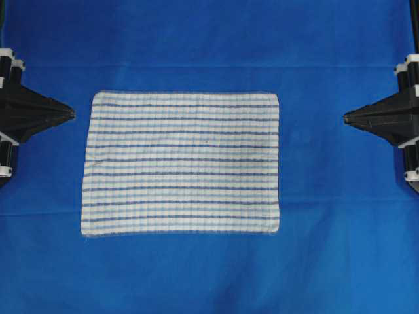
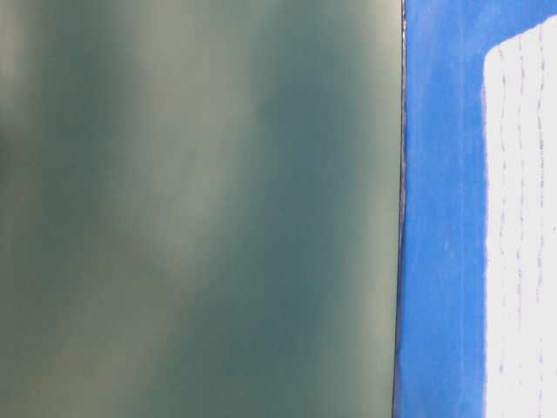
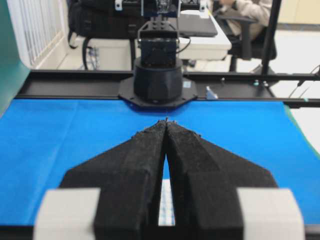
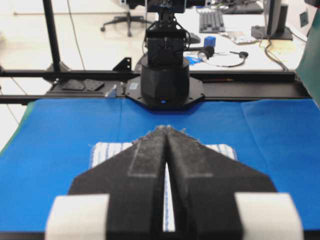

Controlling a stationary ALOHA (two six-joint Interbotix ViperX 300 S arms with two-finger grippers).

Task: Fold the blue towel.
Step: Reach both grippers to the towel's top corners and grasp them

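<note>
In the left wrist view the left gripper [image 3: 166,122] fills the foreground, its black jaws clenched tip to tip with nothing between them; through the thin slit low between the jaws a sliver of checked cloth shows. Beyond the tips lies the blue bench covering [image 3: 60,140], and at its far edge stands the round black base of the opposite arm [image 3: 158,82].

The right wrist view is much the same: the right gripper [image 4: 165,129] has its jaws clenched together and empty, and past them a striped strip of the blue towel [image 4: 107,150] lies flat on the covering.

From overhead the blue towel [image 1: 182,162] lies spread open and flat in the middle of the bench, between the two grippers and touching neither. Its long axis runs left to right across the view, pointing from one gripper toward the other, and its dark stripes run the same way. The edges sit nearly square to the view, the lower left corner flaring slightly outward. The left gripper [image 1: 71,114] points at the upper part of the towel's left short edge, just beside it; the right gripper [image 1: 347,118] sits farther off from the right short edge.

The table-level view is mostly blocked by a blurred grey-green surface [image 2: 200,209].
</note>
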